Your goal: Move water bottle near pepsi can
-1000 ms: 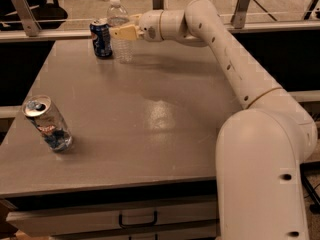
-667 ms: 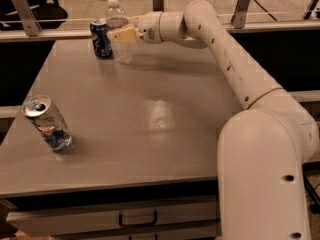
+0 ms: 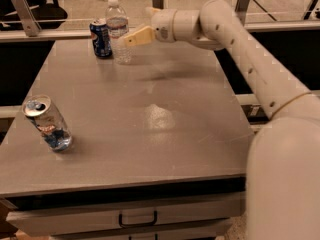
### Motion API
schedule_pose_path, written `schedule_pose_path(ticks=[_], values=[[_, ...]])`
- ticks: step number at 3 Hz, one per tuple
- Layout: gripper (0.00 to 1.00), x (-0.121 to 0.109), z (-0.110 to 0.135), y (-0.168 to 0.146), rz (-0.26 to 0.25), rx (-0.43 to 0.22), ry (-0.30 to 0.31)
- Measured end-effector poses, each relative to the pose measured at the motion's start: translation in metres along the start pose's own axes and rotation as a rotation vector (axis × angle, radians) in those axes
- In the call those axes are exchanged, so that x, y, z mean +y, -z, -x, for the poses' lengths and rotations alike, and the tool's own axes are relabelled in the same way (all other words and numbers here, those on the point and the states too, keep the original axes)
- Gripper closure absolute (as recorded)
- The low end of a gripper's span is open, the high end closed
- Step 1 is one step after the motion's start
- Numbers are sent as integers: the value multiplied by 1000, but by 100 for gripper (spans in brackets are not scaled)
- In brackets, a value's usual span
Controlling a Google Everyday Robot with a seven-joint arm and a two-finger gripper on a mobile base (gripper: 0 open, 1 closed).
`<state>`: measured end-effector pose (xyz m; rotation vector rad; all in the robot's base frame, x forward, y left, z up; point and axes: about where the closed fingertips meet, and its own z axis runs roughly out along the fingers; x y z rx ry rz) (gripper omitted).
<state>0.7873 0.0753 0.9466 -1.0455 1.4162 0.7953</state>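
Observation:
The water bottle, clear with a white cap, stands upright at the table's far left. The dark blue pepsi can stands upright just left of it, almost touching. My gripper is just right of the bottle at label height, open and empty. Its near tan finger points at the bottle with a small gap. The arm reaches in from the right.
A silver can with red and blue marks stands upright near the front left of the grey table. A drawer with a handle is under the front edge. A railing runs behind the table.
My gripper has let go of the water bottle and drawn back to the right. The bottle stays upright beside the pepsi can.

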Motion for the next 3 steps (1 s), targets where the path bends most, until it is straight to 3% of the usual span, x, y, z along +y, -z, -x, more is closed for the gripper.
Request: schedule_pose_path(ticks=[1, 2, 3], values=[[0, 5, 28, 72, -119, -9, 71], [0, 31, 60, 154, -242, 12, 155], [0, 24, 54, 204, -312, 37, 154]])
